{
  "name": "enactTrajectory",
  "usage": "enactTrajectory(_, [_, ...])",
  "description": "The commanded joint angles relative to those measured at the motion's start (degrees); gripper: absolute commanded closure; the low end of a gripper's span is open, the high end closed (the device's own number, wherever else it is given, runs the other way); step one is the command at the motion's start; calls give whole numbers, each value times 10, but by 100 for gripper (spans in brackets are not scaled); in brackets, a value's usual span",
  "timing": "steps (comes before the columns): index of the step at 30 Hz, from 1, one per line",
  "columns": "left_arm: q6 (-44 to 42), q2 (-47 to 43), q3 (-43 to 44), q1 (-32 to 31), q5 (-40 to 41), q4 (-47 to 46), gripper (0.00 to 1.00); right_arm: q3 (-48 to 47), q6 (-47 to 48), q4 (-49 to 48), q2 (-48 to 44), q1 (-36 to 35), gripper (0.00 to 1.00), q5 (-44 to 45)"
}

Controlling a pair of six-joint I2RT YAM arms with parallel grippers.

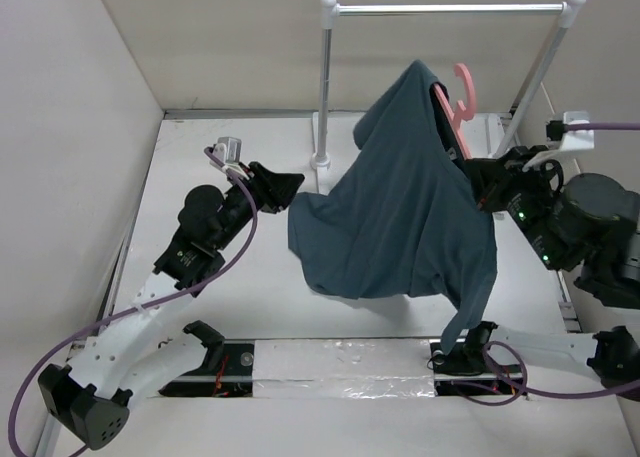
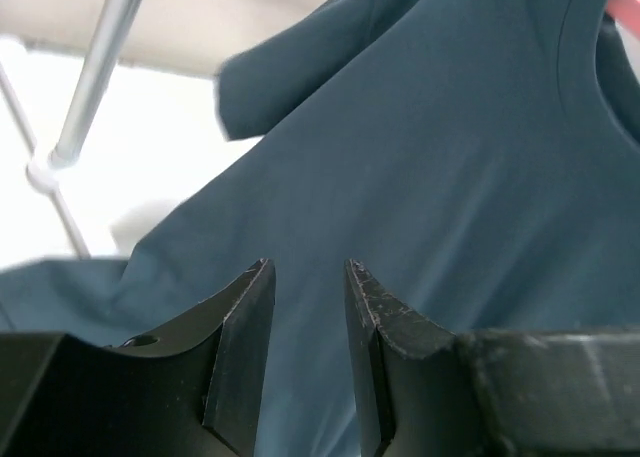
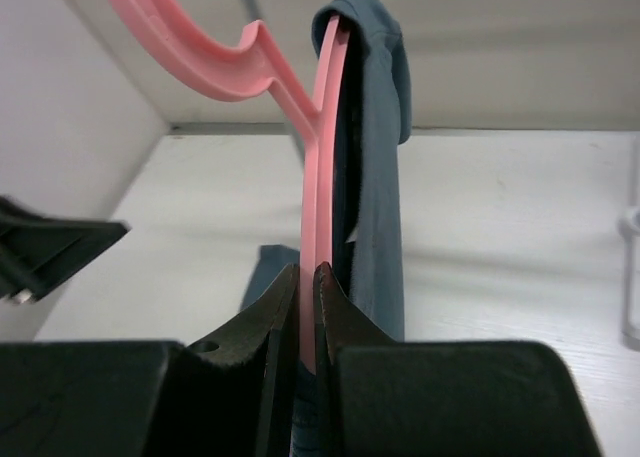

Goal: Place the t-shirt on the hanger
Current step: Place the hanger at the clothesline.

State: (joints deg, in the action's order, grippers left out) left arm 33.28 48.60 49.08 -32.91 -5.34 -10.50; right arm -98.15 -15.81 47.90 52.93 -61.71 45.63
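Right gripper (image 3: 306, 269) pinches the hanger (image 3: 318, 147); left gripper (image 2: 307, 267) gapes by t-shirt (image 2: 430, 157) over white table (image 1: 280, 312).

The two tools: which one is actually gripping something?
The right tool: it is shut on the pink hanger that carries the t-shirt. The left tool is open, holding nothing.

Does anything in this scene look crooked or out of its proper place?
The dark teal-blue cloth t-shirt hangs lopsided on the thin pale pink plastic hanger: it bunches at the upper end, and most cloth sags leftward toward the white table. The right gripper pinches the hanger's frame; the left gripper is open.
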Motion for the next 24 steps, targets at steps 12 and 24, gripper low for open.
enactTrajectory(12, [13, -36, -106, 2, -76, -50, 71, -19, 53, -139, 118, 350, 100, -170])
enactTrajectory(24, [42, -13, -218, 2, -139, -190, 72, -166, 53, -147, 264, 551, 100, -307])
